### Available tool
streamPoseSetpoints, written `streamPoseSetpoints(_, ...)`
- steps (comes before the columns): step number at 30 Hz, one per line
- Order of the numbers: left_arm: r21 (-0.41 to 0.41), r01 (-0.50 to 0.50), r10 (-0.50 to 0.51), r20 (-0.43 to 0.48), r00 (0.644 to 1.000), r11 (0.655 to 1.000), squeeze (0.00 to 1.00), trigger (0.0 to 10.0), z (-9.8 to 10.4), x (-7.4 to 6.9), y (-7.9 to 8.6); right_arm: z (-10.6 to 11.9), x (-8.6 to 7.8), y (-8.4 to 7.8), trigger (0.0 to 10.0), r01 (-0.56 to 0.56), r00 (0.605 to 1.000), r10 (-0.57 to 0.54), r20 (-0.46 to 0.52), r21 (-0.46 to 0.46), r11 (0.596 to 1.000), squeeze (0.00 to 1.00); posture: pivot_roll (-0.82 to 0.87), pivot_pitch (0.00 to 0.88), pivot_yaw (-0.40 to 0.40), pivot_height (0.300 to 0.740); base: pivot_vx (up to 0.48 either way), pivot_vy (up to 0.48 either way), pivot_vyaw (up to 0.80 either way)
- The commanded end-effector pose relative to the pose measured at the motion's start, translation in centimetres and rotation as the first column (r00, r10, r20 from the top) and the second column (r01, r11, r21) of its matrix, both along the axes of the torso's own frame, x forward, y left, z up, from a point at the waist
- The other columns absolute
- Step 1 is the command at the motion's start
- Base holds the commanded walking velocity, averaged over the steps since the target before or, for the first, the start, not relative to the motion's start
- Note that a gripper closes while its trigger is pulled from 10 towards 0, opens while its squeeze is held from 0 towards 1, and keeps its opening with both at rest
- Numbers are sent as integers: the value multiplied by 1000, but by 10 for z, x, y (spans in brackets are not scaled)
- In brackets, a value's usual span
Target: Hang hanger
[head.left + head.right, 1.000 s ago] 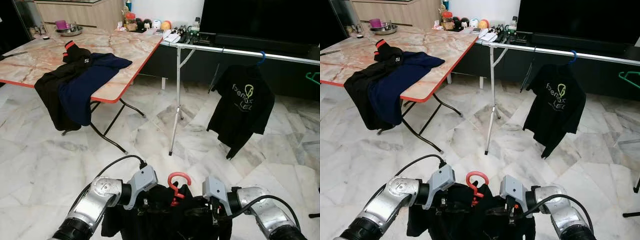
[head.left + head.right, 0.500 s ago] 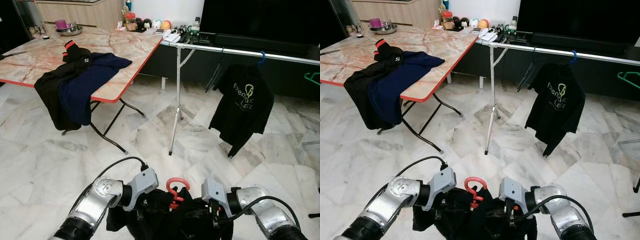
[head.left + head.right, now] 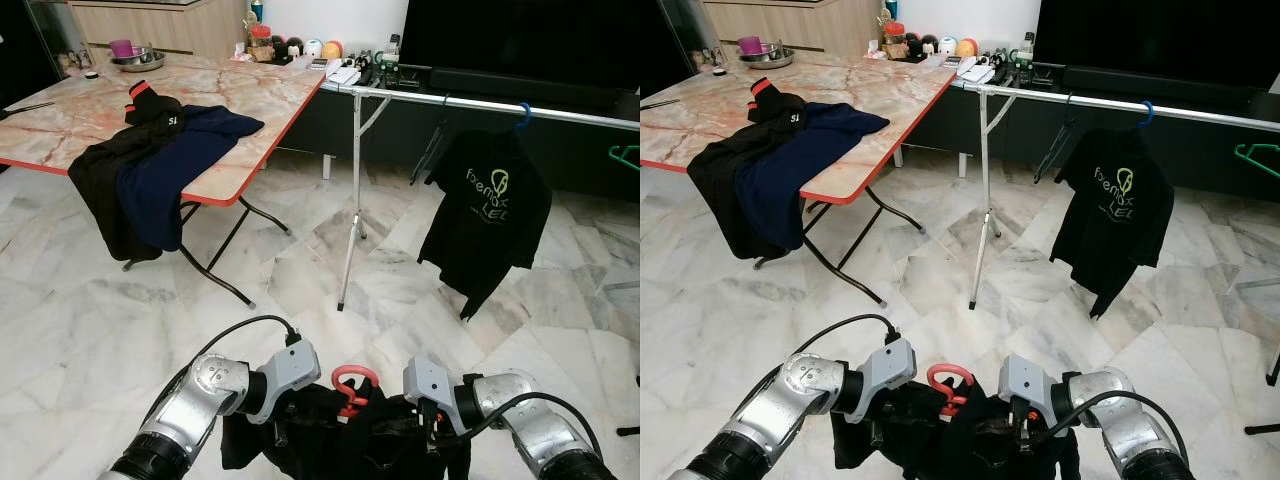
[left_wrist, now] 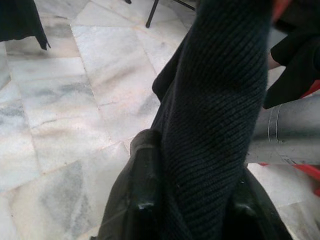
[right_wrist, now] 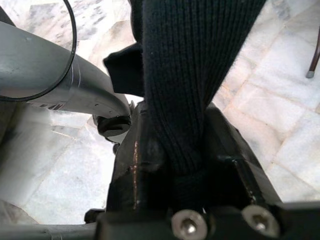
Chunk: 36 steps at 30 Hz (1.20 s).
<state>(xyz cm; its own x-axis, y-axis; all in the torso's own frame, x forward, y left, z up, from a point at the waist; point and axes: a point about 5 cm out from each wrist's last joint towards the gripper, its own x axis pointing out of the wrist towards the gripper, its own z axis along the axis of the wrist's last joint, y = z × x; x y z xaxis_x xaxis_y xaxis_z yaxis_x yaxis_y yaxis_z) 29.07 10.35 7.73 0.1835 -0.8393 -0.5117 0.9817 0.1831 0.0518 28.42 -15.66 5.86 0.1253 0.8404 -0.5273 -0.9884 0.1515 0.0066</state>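
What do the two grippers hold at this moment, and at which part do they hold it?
Both hold one black knitted garment on a red hanger. The left gripper pinches its fabric on one side, and the right gripper pinches its fabric on the other.

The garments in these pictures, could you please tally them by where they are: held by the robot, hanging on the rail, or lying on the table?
Held on the red hanger by left gripper and right gripper: 1 black knit garment
Hanging on the rail: 1 black T-shirt
Lying on the table: 2, a black garment and a navy garment
Total: 4
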Motion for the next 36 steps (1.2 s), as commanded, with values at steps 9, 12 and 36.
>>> streamPoseSetpoints(9, -27, -72, 72, 2, 997, 997, 0, 0, -2, 2, 5, 11, 3, 10, 0, -36, 998, 32, 51, 71, 997, 0, 65, 62, -48, 740, 0, 0, 0)
streamPoseSetpoints(12, -30, -72, 72, 3, 997, 997, 0, 0, -2, 1, 5, 11, 3, 10, 0, -37, 998, 33, 52, 72, 997, 0, 65, 57, -47, 740, 0, 0, 0)
streamPoseSetpoints(36, -19, -117, 117, 31, 993, 993, 0, 0, -7, 4, 6, 11, 0, 6, 10000, -89, 996, 89, 8, 30, 996, 1000, 62, 45, -50, 740, 0, 0, 0)
